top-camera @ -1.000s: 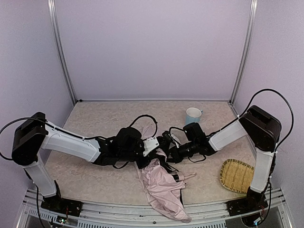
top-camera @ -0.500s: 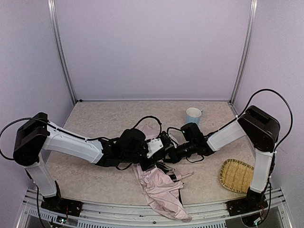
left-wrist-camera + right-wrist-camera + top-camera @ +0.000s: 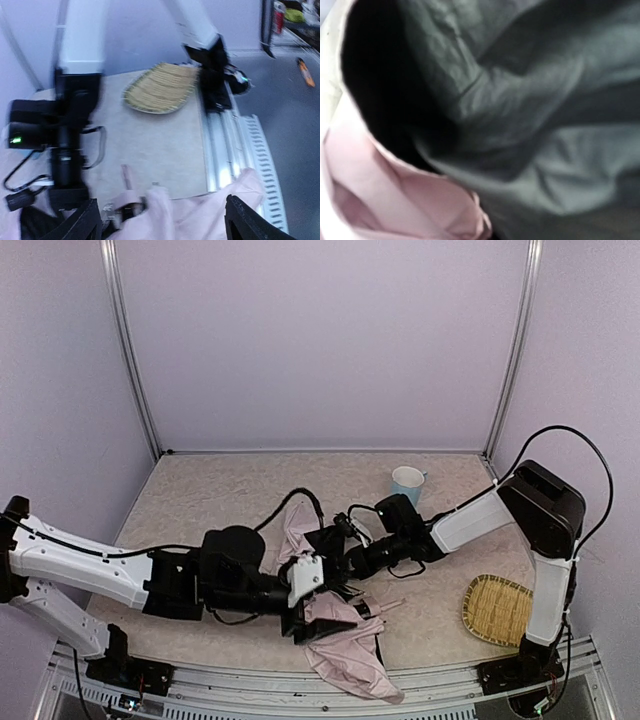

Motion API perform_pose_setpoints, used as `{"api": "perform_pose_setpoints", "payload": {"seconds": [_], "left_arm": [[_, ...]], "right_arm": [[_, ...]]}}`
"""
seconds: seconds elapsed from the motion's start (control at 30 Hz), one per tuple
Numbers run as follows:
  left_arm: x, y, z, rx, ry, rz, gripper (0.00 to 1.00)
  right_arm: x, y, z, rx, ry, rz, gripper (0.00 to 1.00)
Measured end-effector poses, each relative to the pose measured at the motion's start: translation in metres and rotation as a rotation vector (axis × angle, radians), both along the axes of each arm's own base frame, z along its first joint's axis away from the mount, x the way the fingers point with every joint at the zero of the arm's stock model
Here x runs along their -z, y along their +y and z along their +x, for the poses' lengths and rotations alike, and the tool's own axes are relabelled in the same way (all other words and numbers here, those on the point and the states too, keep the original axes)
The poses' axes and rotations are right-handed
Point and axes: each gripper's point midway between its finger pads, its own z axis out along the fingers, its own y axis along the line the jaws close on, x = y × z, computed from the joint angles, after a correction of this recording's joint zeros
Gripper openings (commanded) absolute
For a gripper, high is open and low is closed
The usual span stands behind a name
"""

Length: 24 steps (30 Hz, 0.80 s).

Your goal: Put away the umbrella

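The umbrella (image 3: pixel 350 660) is trailing toward the surface's (image 3: pixel 220 500) near edge, lying under the left gripper (image 3: pixel 167 222), which is gaping open, while the right gripper (image 3: pixel 345 552) is sitting closed in its far folds.

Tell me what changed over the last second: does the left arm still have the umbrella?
No. The left gripper opened, letting go of the umbrella, and that arm drew back toward the near edge; its spread fingers now sit over the pink fabric. The raised pink flap shifted slightly left. The right gripper stayed shut in the dark folds. The blue cup and woven tray did not move.
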Motion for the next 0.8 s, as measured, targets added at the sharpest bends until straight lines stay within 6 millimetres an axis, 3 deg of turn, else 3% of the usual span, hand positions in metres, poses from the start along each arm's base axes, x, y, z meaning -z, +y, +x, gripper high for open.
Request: {"api": "perform_pose_setpoints", "payload": {"seconds": [0.07,0.17,0.27,0.37,0.47,0.53,0.6,0.63,0.67,0.8], "left_arm": [[0.023,-0.013,-0.045,0.107,-0.02,0.059,0.91],[0.073,-0.023,-0.098,0.241,-0.051,0.186,0.95],[0.117,-0.023,-0.115,0.299,-0.063,0.302,0.96],[0.144,-0.026,-0.111,0.297,-0.093,0.365,0.9],[0.155,-0.039,-0.092,0.205,-0.151,0.368,0.74],[0.155,-0.044,-0.076,0.124,-0.201,0.343,0.57],[0.15,-0.046,-0.067,0.072,-0.234,0.309,0.23],[0.147,-0.047,-0.062,0.046,-0.243,0.29,0.09],[0.143,-0.048,-0.06,0.03,-0.251,0.272,0.02],[0.124,-0.043,-0.05,-0.029,-0.22,0.198,0.01]], "right_arm": [[0.001,-0.001,0.002,0.006,0.004,-0.002,0.0],[0.001,-0.001,0.003,0.011,0.008,-0.004,0.0],[0.002,-0.002,0.004,0.016,0.01,-0.006,0.0],[0.002,-0.002,0.004,0.019,0.012,-0.007,0.0],[0.002,-0.002,0.004,0.024,0.016,-0.005,0.0],[0.003,-0.002,0.004,0.026,0.016,0.0,0.0],[0.003,-0.002,0.003,0.024,0.017,0.005,0.0],[0.003,-0.003,0.002,0.022,0.018,0.007,0.0],[0.003,-0.003,0.001,0.02,0.017,0.009,0.0],[0.003,-0.004,-0.006,0.004,0.004,0.023,0.0]]}}
